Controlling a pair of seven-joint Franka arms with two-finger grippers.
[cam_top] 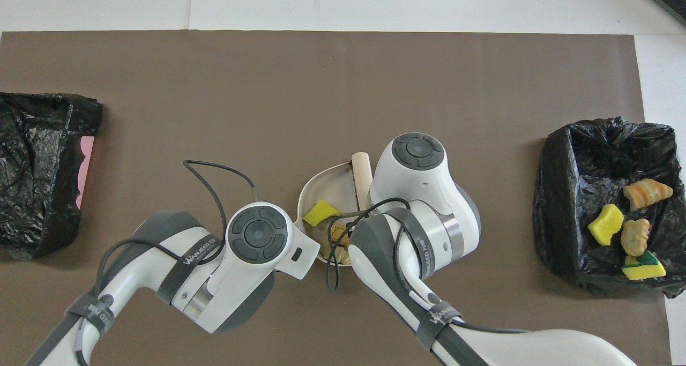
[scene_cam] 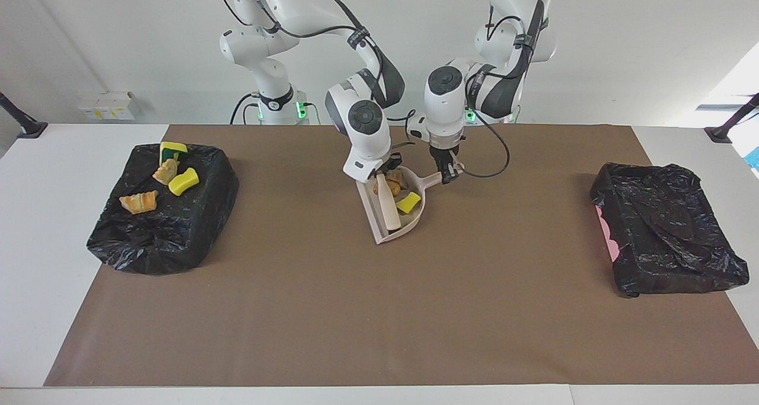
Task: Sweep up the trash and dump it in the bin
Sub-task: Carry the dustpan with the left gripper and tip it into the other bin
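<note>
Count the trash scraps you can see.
7: four scraps in the bin at the right arm's end, one yellow and two tan in the dustpan; the arms may hide more.

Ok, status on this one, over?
Left gripper shut on dustpan handle. Right gripper shut on brush, over pan. Three scraps in pan; four in bin. Nothing blocking.

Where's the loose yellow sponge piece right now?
The yellow sponge piece lies inside the dustpan at mid-table, beside the brush and the tan chunks.
</note>
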